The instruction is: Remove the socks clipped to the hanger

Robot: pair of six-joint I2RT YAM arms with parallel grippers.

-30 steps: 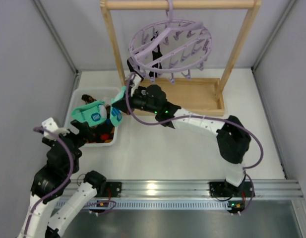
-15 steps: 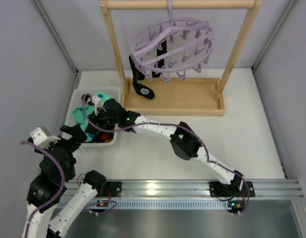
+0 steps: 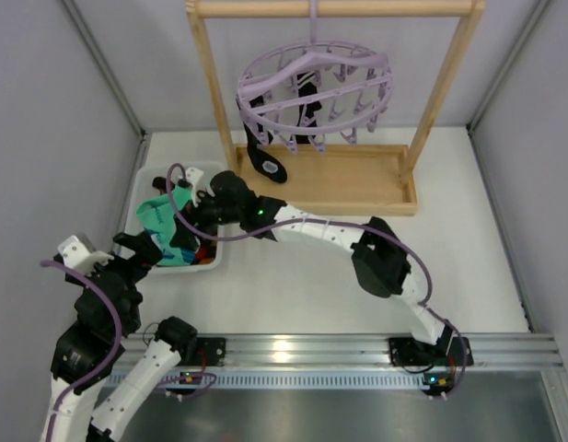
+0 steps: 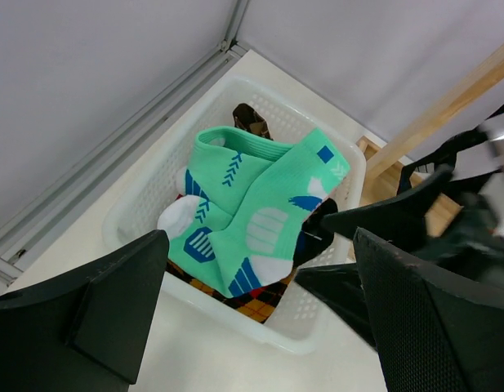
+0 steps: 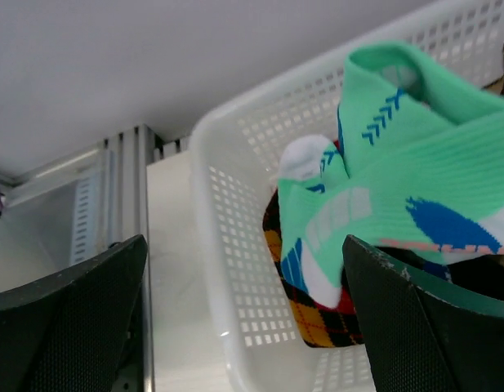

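The lilac hanger (image 3: 316,87) hangs from the wooden frame with a black sock (image 3: 263,157) clipped at its left and another black sock (image 3: 307,106) under the ring. Two mint-green socks lie in the white basket (image 3: 136,198) (image 4: 235,314) (image 5: 235,269). My right gripper (image 3: 193,226) (image 5: 243,327) hovers over the basket's near right side, open, with nothing between its fingers. My left gripper (image 3: 145,250) (image 4: 260,327) stands open just in front of the basket, holding nothing.
A red-orange-black diamond sock (image 4: 260,304) (image 5: 317,314) lies under the mint ones, and a brown patterned sock (image 4: 252,121) lies at the basket's far side. The wooden frame's tray base (image 3: 357,184) stands behind. Grey walls close in on both sides; a metal rail (image 3: 357,354) runs along the near edge.
My right arm carried a mint-green sock from below the hanger to the basket, opened and let it go there. The hanger still sways. The left arm drew back slightly.
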